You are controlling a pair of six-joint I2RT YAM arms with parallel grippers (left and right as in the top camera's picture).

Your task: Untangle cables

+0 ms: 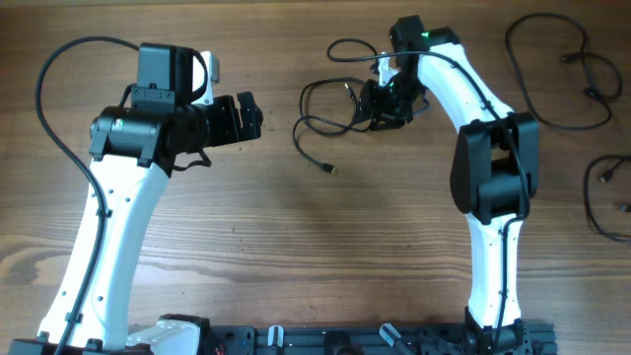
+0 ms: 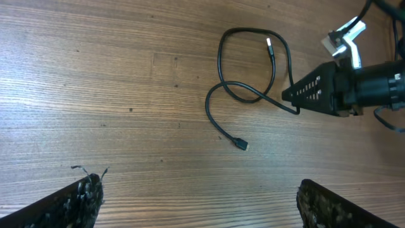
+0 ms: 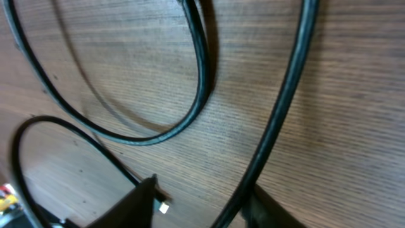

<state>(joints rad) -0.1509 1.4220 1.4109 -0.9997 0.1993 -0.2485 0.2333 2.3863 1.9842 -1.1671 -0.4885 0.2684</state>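
A thin black cable (image 1: 320, 108) lies in loose loops at the table's top centre, with one plug end (image 1: 330, 169) trailing toward the front. In the left wrist view the same cable (image 2: 253, 63) shows a loop and two plug ends. My right gripper (image 1: 380, 104) is low over the loops' right side. In the right wrist view its fingers (image 3: 202, 190) are apart, and a cable strand (image 3: 285, 95) runs between them against the right finger. My left gripper (image 1: 251, 116) is open and empty, left of the cable, its fingers (image 2: 202, 202) wide apart above bare wood.
Two more black cables lie apart at the right: a large loop (image 1: 557, 69) at the top right and a smaller one (image 1: 606, 192) by the right edge. The arm bases stand along the front edge.
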